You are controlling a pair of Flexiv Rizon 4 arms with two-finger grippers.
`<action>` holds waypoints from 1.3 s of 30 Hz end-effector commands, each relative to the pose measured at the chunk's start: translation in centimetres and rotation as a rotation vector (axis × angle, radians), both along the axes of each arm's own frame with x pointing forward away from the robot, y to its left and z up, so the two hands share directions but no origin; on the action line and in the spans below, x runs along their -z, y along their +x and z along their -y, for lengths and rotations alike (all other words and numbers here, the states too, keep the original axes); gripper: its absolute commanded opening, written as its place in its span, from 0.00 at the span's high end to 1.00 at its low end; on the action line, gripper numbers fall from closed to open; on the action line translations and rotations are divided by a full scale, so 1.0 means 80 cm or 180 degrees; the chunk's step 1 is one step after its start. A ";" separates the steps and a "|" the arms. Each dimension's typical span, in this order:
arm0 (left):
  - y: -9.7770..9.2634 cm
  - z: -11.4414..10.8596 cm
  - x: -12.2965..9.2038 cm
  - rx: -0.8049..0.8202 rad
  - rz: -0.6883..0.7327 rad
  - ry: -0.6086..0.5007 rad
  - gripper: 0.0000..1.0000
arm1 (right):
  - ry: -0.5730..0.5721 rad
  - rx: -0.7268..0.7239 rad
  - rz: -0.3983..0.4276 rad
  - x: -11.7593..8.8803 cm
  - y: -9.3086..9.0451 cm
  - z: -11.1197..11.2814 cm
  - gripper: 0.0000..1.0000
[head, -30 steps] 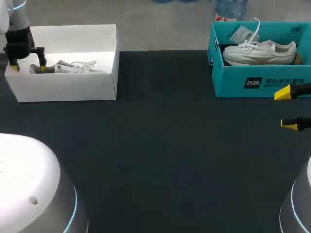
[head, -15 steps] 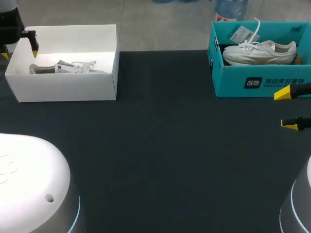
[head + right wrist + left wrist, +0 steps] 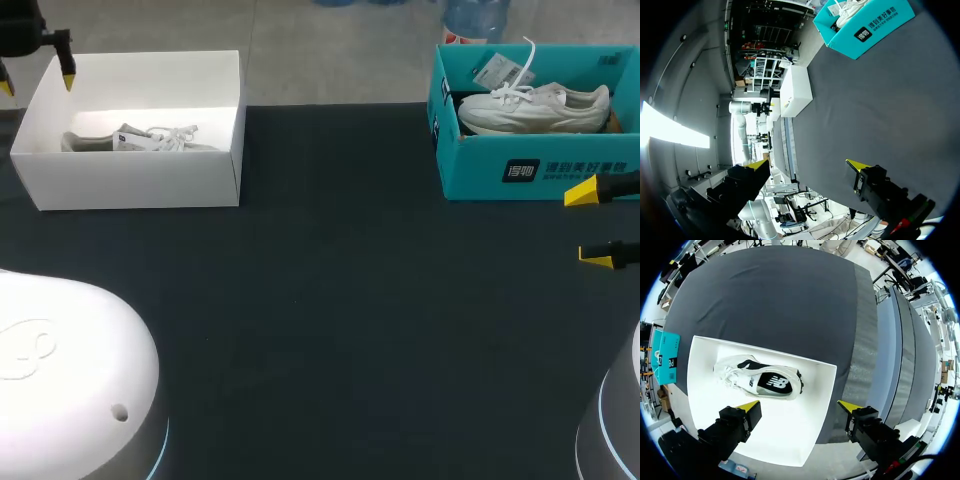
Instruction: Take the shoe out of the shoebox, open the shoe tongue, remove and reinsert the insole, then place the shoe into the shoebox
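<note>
Left claw (image 3: 799, 405) is hovering wide over the edge of the white shoebox (image 3: 140, 185) containing a sneaker (image 3: 760, 380). Right claw (image 3: 588, 226) is hanging wide, empty, near the teal shoebox (image 3: 480, 170).

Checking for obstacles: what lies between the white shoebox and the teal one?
Between the white shoebox and teal shoebox, only bare table, per the head view.

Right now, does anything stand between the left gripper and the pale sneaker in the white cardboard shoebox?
Nothing visible. The open left gripper hangs above the lidless white cardboard shoebox; the pale sneaker lies uncovered inside.
</note>
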State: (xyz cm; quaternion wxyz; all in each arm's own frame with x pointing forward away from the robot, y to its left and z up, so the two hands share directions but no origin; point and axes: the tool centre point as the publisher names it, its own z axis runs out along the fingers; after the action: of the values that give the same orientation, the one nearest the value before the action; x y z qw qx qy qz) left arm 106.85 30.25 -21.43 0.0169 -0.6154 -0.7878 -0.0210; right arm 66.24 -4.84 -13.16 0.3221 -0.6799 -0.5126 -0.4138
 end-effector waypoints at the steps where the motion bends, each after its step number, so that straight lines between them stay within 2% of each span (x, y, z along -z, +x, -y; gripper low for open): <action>1: 0.001 0.000 0.000 -0.0001 -0.0004 0.0005 0.00 | -0.0011 0.0026 0.0003 0.000 -0.006 -0.001 0.00; 15: 0.001 0.000 0.000 -0.0001 -0.0004 0.0005 0.00 | -0.0011 0.0026 0.0003 0.000 -0.006 -0.001 0.00; 16: 0.001 0.000 0.000 -0.0001 -0.0004 0.0005 0.00 | -0.0088 0.0045 -0.0053 0.003 -0.003 0.007 0.00; 22: 0.001 0.000 0.000 -0.0001 -0.0004 0.0005 0.00 | -0.0556 -0.0032 -0.0107 0.006 0.036 0.044 0.00; 33: 0.001 0.000 0.000 -0.0001 -0.0004 0.0005 0.00 | -0.1235 -0.0046 -0.0053 0.002 0.111 0.119 0.00; 39: 0.001 0.000 0.000 -0.0001 -0.0004 0.0005 0.00 | -0.1662 -0.0053 -0.0073 -0.001 0.146 0.142 0.00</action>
State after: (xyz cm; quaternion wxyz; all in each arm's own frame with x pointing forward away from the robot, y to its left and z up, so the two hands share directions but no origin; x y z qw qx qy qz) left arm 106.94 30.27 -21.48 0.0169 -0.6154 -0.7878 -0.0199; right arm 75.58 -15.90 -13.71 0.1384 -0.7353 -0.5878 -0.3078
